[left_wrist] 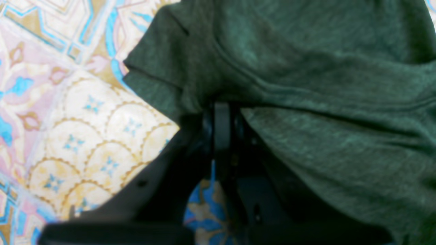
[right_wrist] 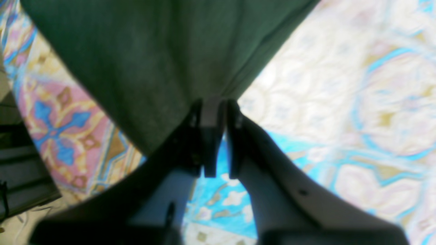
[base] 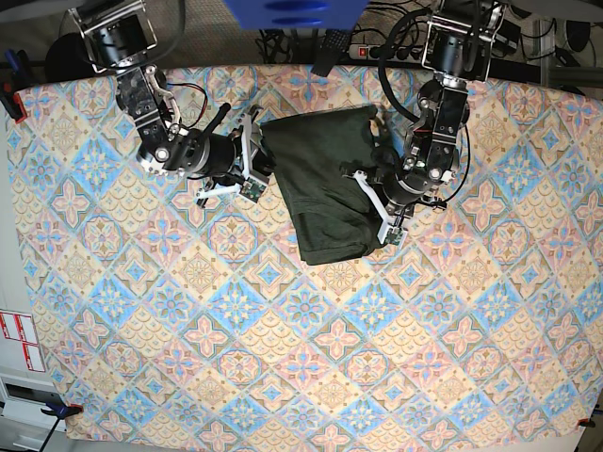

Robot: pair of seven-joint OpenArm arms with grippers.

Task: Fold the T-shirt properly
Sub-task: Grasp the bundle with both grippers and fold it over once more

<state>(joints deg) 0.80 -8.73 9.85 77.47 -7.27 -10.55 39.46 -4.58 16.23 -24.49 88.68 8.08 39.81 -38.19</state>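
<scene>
The dark olive-green T-shirt (base: 325,179) lies partly folded into a narrow shape on the patterned tablecloth (base: 283,330), near the far middle. My left gripper (base: 364,188) is at the shirt's right edge. In the left wrist view it (left_wrist: 223,107) is shut on a fold of the shirt (left_wrist: 306,68) beside a seam. My right gripper (base: 256,158) is at the shirt's left edge. In the right wrist view it (right_wrist: 214,102) is shut on the shirt's edge (right_wrist: 136,51), and the cloth is lifted off the table there.
Cables and a power strip (base: 363,42) lie beyond the table's far edge, with a blue object (base: 297,11) at the top. A red clamp (base: 11,99) sits at the left edge. White and red stickers (base: 19,339) are at the lower left.
</scene>
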